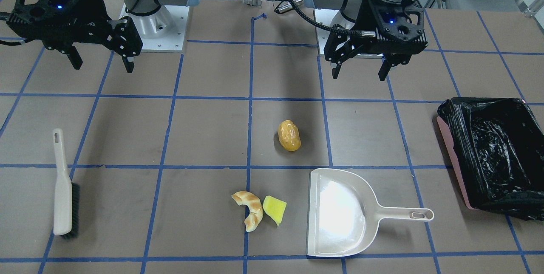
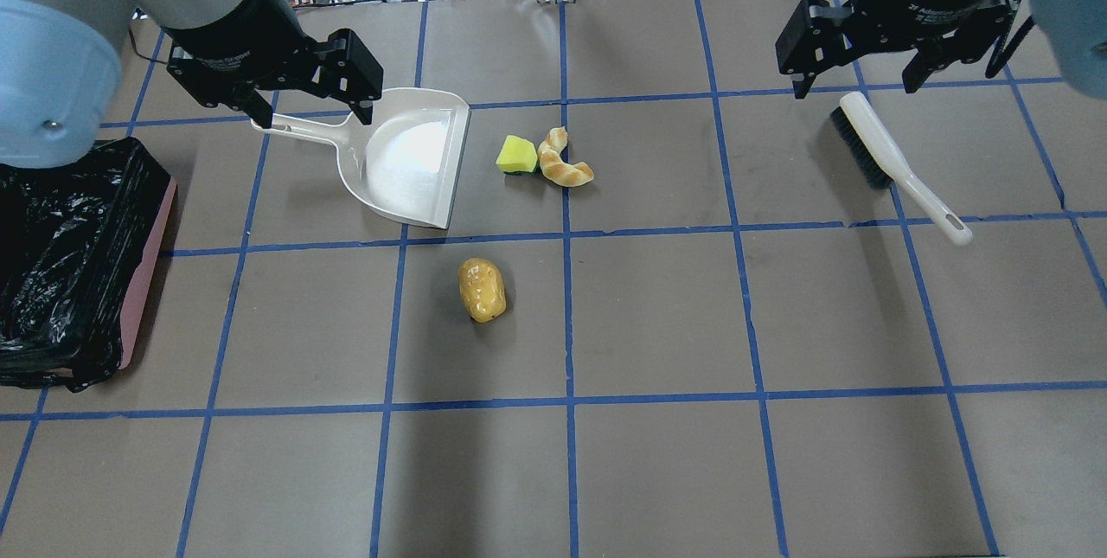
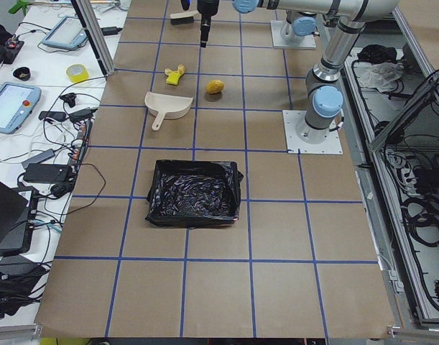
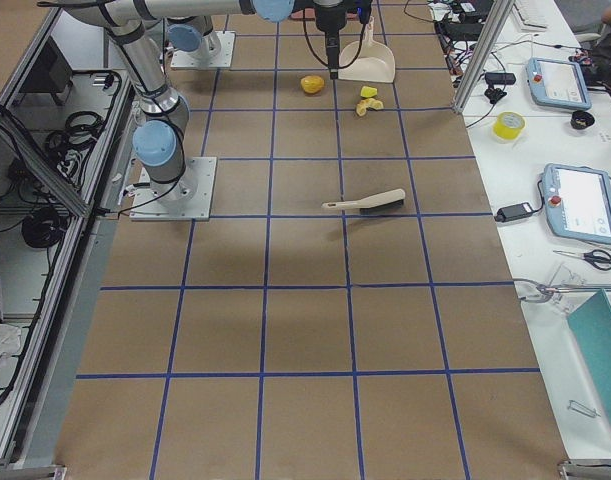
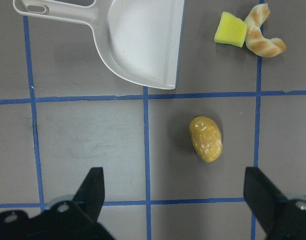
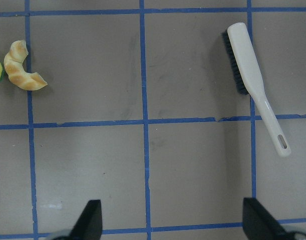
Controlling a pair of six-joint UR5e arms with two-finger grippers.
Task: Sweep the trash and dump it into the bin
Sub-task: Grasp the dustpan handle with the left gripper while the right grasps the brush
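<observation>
A golden-brown potato-shaped lump (image 1: 289, 136) lies mid-table; it also shows in the overhead view (image 2: 482, 289) and the left wrist view (image 5: 206, 139). A tan croissant-like piece (image 1: 250, 208) touches a yellow-green wedge (image 1: 274, 209) beside the mouth of the cream dustpan (image 1: 340, 212). The pink bin (image 1: 452, 155) with its black bag stands at the table's end on my left. My left gripper (image 1: 360, 72) hangs open and empty above the table, near the dustpan handle in the overhead view (image 2: 311, 112). My right gripper (image 1: 103, 65) is open and empty, over the brush end (image 2: 852, 86).
A cream brush with black bristles (image 1: 63, 189) lies flat on my right side of the table, also in the right wrist view (image 6: 253, 75). Blue tape lines grid the brown table. Both arm bases stand at the table's robot-side edge.
</observation>
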